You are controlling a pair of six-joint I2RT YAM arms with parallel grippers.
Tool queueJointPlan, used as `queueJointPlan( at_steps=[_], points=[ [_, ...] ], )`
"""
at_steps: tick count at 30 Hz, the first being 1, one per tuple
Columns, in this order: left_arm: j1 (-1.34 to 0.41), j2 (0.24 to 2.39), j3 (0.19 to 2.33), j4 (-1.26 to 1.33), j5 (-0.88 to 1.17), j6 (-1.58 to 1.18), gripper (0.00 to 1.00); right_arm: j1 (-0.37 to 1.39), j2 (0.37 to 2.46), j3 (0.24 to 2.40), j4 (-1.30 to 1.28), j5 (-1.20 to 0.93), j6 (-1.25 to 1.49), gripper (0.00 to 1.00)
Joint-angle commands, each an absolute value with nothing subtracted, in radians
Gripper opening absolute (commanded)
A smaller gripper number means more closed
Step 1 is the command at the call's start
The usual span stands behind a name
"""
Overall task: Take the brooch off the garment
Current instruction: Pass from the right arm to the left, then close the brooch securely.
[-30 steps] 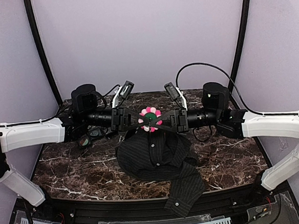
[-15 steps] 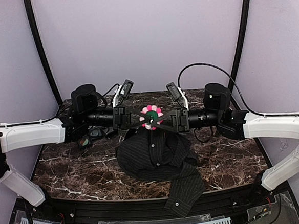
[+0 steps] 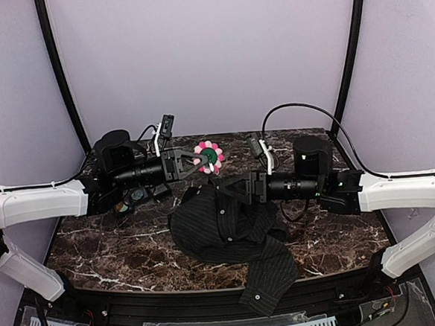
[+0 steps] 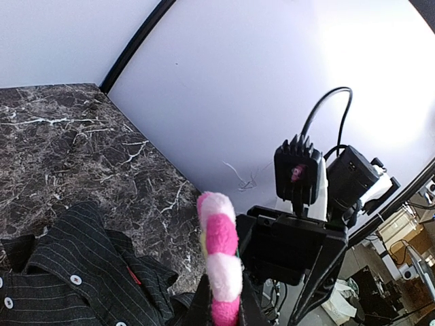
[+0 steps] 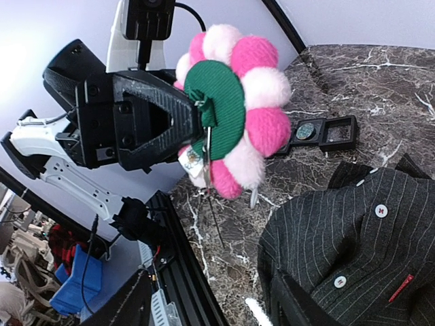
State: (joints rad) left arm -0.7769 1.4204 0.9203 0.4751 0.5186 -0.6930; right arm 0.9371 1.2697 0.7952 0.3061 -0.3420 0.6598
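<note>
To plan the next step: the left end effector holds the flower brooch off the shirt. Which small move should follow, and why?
Probably the left end effector should carry the brooch sideways and lower it onto the table: it is clear of the shirt, and the right end effector stands open, empty.

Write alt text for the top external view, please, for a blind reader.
The left gripper holds the pink flower brooch in the air, apart from the black striped shirt lying on the marble table. The right gripper hovers open above the shirt.
</note>
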Motion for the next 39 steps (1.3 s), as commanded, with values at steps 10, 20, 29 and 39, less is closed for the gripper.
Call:
queueJointPlan(
  at_steps=[10, 20, 29, 39],
  points=[
    [-0.776, 1.396, 0.895, 0.483, 0.474, -0.711, 0.01, 1.008, 1.409, 0.937, 0.264, -0.21, 0.59, 0.28],
    [-0.777, 1.401, 0.891, 0.467, 0.491, -0.711, 0.01, 1.011, 1.427, 0.961, 0.264, -0.189, 0.569, 0.08],
    [-0.778, 1.401, 0.886, 0.418, 0.503, -0.687, 0.01, 1.011, 1.421, 0.963, 0.264, -0.173, 0.563, 0.0],
    [-0.777, 1.397, 0.879, 0.376, 0.521, -0.649, 0.02, 1.011, 1.426, 0.981, 0.229, -0.161, 0.559, 0.0]
  ],
)
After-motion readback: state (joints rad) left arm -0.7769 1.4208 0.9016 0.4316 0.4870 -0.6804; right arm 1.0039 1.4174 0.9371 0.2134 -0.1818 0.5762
